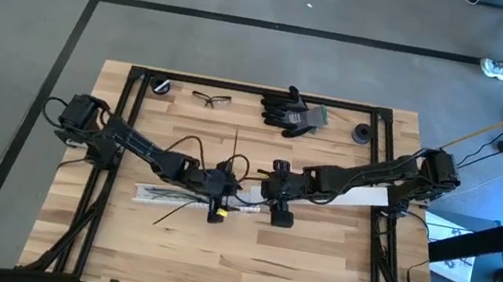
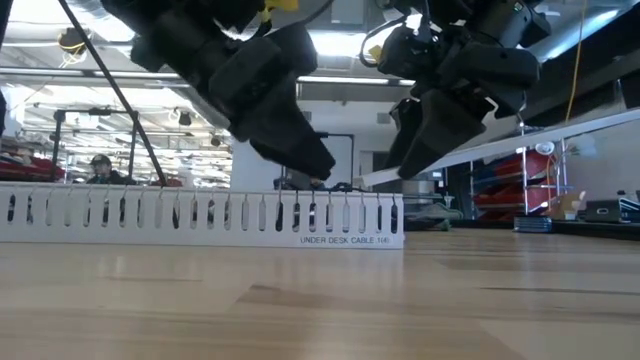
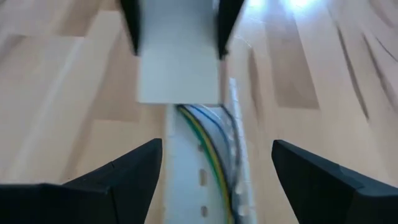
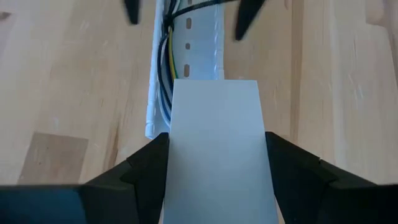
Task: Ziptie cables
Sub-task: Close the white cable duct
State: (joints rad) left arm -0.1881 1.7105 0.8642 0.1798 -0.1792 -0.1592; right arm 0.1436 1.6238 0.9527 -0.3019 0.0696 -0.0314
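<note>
A white slotted rail (image 1: 162, 194) lies on the table, printed "UNDER DESK CABLE" in the low view (image 2: 200, 215). Dark, yellow, green and blue cables (image 3: 208, 143) run along its channel (image 4: 165, 56). Loose dark wires (image 1: 174, 212) curl out around it. My left gripper (image 3: 217, 144) is open, its fingers standing on either side of the rail (image 3: 186, 180) without touching it (image 1: 218, 197). My right gripper (image 4: 216, 135) is shut on a long flat white strip (image 1: 354, 196), facing the left gripper (image 1: 277, 204). The strip's free end (image 3: 179, 81) hangs over the rail's end. My right gripper pinches the flat white strip across its width, one finger on each long edge (image 4: 174, 149), a little back from its free end (image 4: 214, 84). The fingers come from the table's right side, slanting down, and lie along the strip. The strip is lifted, slanting up toward the right (image 2: 520, 140).
Black gloves (image 1: 291, 112), safety glasses (image 1: 212, 100) and two small black round objects (image 1: 161, 86) (image 1: 362, 133) lie along the table's far edge. Black frame bars (image 1: 121, 131) run down both sides. Bare wood lies near the table's near edge (image 1: 243, 261).
</note>
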